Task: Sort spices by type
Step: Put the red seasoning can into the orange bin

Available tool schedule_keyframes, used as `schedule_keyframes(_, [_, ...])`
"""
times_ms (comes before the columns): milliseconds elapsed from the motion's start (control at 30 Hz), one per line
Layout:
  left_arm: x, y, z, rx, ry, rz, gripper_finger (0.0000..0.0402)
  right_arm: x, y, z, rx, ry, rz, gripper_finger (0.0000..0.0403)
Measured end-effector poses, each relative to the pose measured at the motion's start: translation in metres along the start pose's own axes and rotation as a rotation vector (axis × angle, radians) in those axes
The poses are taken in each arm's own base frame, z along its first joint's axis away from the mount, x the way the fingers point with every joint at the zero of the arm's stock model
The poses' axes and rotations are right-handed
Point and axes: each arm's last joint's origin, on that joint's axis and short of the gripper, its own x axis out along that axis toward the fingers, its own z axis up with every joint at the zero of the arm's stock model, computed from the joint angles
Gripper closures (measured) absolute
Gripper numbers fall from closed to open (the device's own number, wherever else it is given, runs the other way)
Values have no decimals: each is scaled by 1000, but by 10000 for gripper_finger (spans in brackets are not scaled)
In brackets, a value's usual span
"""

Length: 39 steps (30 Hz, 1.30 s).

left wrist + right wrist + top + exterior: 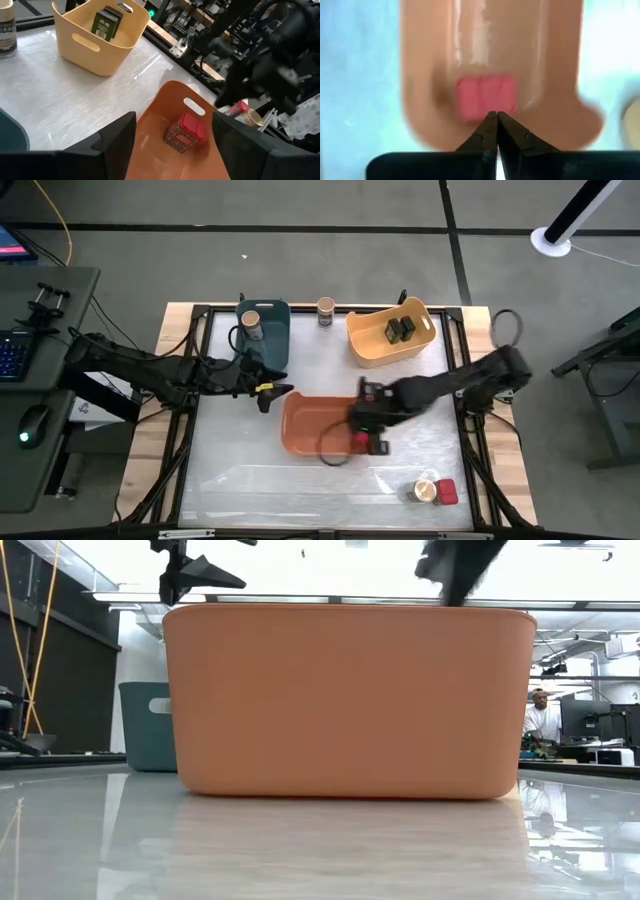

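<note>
A red square tin (186,131) lies on the floor of the orange bin (305,425), also seen blurred in the right wrist view (485,97). My right gripper (496,115) hangs shut over that tin and the bin's right end (365,420). My left gripper (174,120) is open and hovers at the bin's left rim (270,390). Two dark blocky containers (400,330) sit in the yellow bin (365,345). One tan-lidded jar (251,322) stands in the blue bin (275,345), another (325,310) on the table's far side. A third jar (427,490) and a red tin (447,492) lie near the right front corner.
The orange bin (350,700) fills the low view, with the blue bin (150,725) behind it to the left. Bare table lies along the near edge and left of the orange bin. A person (545,715) sits in the room behind, and a desk with a keyboard stands left of the table.
</note>
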Motion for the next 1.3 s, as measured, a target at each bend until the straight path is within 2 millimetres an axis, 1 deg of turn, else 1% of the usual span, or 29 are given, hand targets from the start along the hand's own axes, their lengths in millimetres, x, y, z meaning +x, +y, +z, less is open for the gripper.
schedule_keyframes(100, [0, 0, 0, 0, 1, 0, 157, -15, 12, -39, 135, 5, 40, 403])
schedule_keyframes(167, [0, 0, 0, -1, 0, 0, 157, -26, 22, -66, 239, 16, 98, 403])
schedule_keyframes(267, [0, 0, 0, -1, 0, 1, 157, -41, 37, -103, 362, 69, 217, 403])
schedule_keyframes(333, [1, 1, 1, -3, -3, 5, 157, -48, 46, -124, 435, 147, 300, 403])
schedule_keyframes(433, [1, 3, 3, -8, -8, 14, 157, -46, 58, -147, 496, 291, 386, 403])
schedule_keyframes(500, [2, 4, 3, -13, -11, 19, 157, -36, 68, -157, 486, 378, 435, 403])
schedule_keyframes(633, [2, 4, 3, -25, -11, 19, 157, -7, 80, -172, 468, 497, 497, 403])
schedule_keyframes(700, [2, 4, 3, -25, -10, 18, 157, 4, 80, -178, 485, 523, 474, 403])
schedule_keyframes(767, [2, 4, 3, -25, -10, 18, 157, 12, 80, -181, 500, 526, 468, 403])
schedule_keyframes(933, [2, 4, 3, -26, -10, 18, 157, 23, 81, -183, 494, 503, 513, 403])
schedule_keyframes(1200, [2, 4, 3, -19, -9, 19, 157, 28, 80, -185, 485, 510, 491, 403])
schedule_keyframes(1300, [2, 4, 3, -19, -10, 19, 157, 34, 82, -185, 469, 526, 471, 403])
